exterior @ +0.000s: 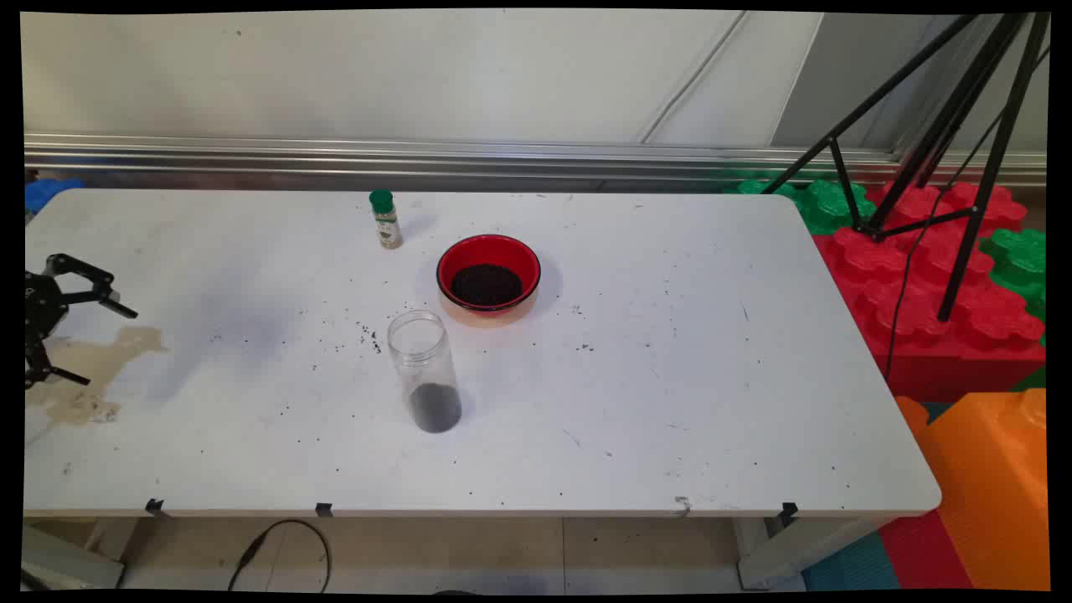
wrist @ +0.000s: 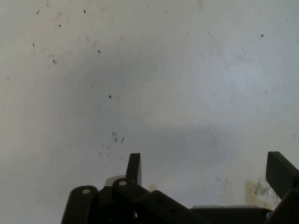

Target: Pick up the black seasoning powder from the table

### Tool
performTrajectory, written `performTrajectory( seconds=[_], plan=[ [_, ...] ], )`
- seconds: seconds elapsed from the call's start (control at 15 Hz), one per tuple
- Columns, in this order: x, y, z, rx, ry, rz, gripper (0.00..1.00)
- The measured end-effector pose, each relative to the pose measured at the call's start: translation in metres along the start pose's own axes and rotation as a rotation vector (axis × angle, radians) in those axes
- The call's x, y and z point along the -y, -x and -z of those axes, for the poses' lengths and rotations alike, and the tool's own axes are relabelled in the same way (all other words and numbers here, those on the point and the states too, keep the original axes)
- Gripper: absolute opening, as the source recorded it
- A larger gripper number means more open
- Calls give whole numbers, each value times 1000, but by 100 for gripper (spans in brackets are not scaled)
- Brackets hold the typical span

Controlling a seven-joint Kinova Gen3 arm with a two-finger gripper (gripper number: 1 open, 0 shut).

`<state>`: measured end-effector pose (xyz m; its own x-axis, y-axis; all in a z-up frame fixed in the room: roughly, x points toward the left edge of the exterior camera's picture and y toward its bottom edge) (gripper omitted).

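Main view: bright, even, diffuse light from overhead, no hard glare on the white table [exterior: 670, 402]. Shadows soft & short: the spice bottle [exterior: 385, 219] throws a faint one to its right, the red bowl [exterior: 488, 273] a thin rim shadow w/ orange glow at its base, the clear jar [exterior: 425, 370] barely any. Broad grey blurry shadow patch on table left of centre. Straight edges bow near frame borders (wide-angle lens).

Hand view: dimmer, flat grey; tabletop w/ soft dark shadow blob mid-frame; gripper [wrist: 205, 170] fingers close to lens, slightly soft.
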<state>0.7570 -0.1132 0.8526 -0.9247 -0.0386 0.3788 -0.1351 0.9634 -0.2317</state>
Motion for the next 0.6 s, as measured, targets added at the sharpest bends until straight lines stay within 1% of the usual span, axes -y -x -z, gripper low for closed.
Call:
performTrajectory(
  seconds=[0.27,0.6],
  plan=[
    [4,-8,-3,-15,2,5,100],
    [15,-25,-10,-48,8,24,100]
  ],
)
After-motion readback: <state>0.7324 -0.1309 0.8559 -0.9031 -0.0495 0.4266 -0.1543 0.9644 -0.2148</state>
